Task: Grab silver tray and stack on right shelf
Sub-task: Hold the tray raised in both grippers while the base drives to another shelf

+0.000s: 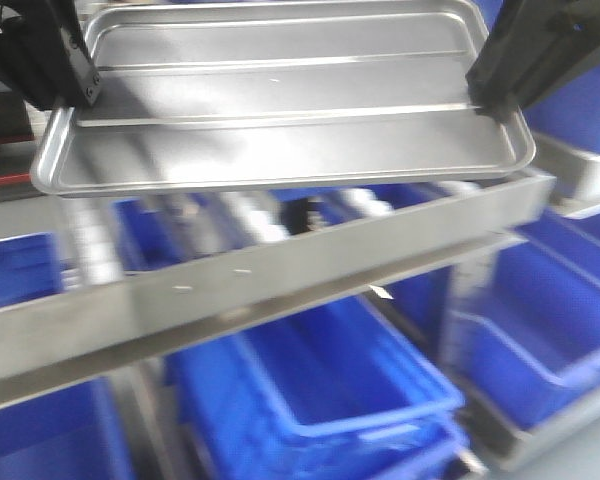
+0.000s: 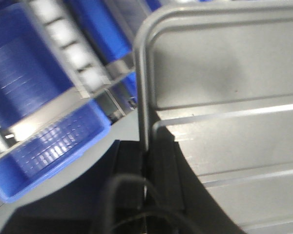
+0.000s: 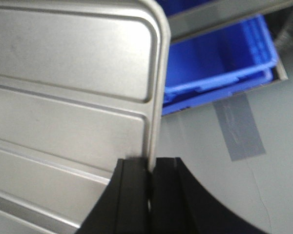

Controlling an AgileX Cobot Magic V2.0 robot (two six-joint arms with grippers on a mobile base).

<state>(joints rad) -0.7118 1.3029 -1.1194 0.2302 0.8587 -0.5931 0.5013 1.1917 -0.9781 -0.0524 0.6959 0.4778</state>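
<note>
Presently the silver tray point(image 1: 280, 110) is airborne, filling the 12 o'clock half of the front view, floor side up, with both long ribs visible across it. The left gripper point(image 2: 145, 146) is clamped on the tray's left short rim; the wrist view shows the two black fingers pressed together, with the rim edge between them. The right gripper point(image 3: 149, 165) is clamped the same way on the opposite short rim, with the rim running up toward 12 o'clock from the closed jaws. In the front view these grips sit at 10 o'clock and 2 o'clock. The right shelf point(image 1: 280, 275) lies just below the tray, its flat steel front bar slanting from 8 o'clock up to 3 o'clock. The tray's near long rim hangs just above that bar; whether they touch at the 3 o'clock corner cannot be told. White rollers point(image 2: 71, 46) are blurred, seen past the tray's left rim. Blue bins point(image 1: 330, 400) sit under the shelf at 6 o'clock. There is a grey tape strip point(image 3: 239, 126) on the floor at 3 o'clock in the right wrist view.
</note>
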